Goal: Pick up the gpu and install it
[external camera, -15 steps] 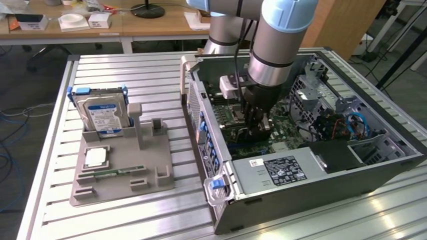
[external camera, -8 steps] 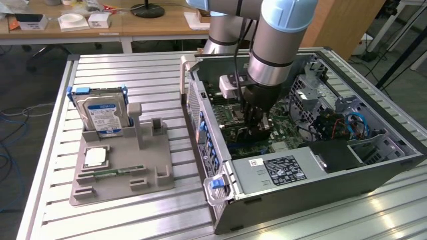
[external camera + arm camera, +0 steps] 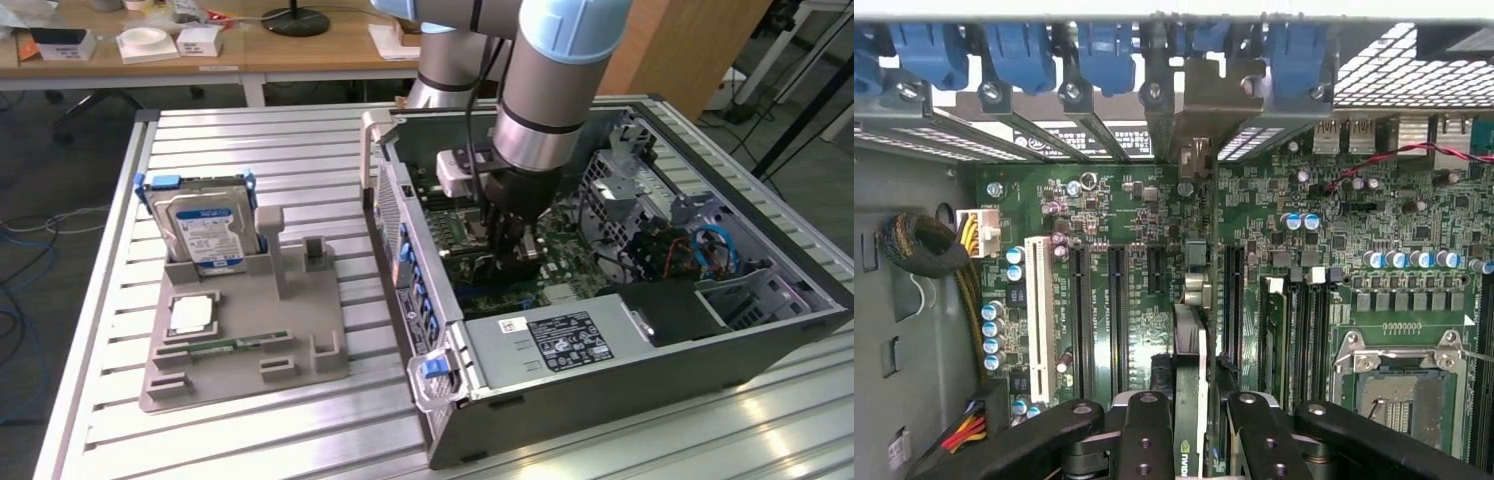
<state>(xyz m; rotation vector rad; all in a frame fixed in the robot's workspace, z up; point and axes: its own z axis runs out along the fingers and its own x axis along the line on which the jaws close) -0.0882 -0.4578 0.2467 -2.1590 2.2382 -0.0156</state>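
1. The gpu (image 3: 1192,400) is clamped edge-on between my fingers (image 3: 1192,440), standing upright over the motherboard (image 3: 1124,210) inside the open computer case (image 3: 747,330).
2. It looks like a thin, stiff card and fairly light, but fragile: I judge the board can crack or its edge contacts scrape if I twist it, so a firm squeeze on the flat faces near the top edge, as I have it, suits it best.
3. Its metal bracket (image 3: 1199,110) points at 12 o'clock toward the row of blue slot clips (image 3: 1104,50) on the case's rear wall.
4. Long black expansion slots (image 3: 1116,300) run on either side of the card, with a white slot (image 3: 1037,300) further out at 9 o'clock. I cannot tell whether the card's lower edge has met a slot.
5. The empty processor socket (image 3: 1399,390) lies at 3 o'clock.
6. In the exterior view, at 9 o'clock of the case, a grey holder (image 3: 240,340) on the desk (image 3: 94,400) carries a hard drive (image 3: 200,230) and a small memory stick (image 3: 227,346).
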